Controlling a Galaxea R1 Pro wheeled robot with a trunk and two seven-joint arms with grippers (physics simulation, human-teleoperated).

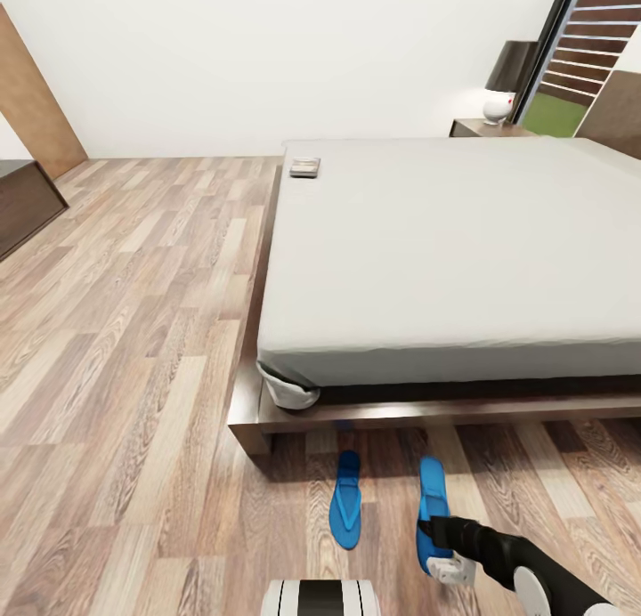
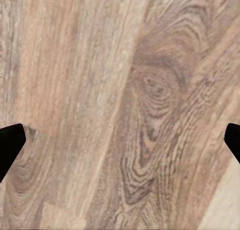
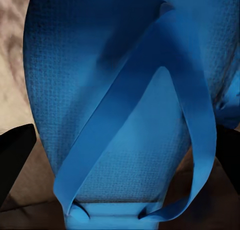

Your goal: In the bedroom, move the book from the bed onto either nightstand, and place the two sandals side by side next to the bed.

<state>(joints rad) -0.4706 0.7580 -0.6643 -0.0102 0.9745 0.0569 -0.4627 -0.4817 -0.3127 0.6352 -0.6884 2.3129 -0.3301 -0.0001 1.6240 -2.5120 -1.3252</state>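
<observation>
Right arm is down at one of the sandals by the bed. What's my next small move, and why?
Probably keep the right end effector down and nudge the right sandal toward the bed, to line it up beside the left one. Only the left sandal lies on the floor beside the bed; the right one is still held in the right gripper, while the book waits on the mattress.

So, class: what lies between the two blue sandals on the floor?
Bare wood floor, seen in the head view: the left sandal and right sandal are apart, nothing between them.
</observation>
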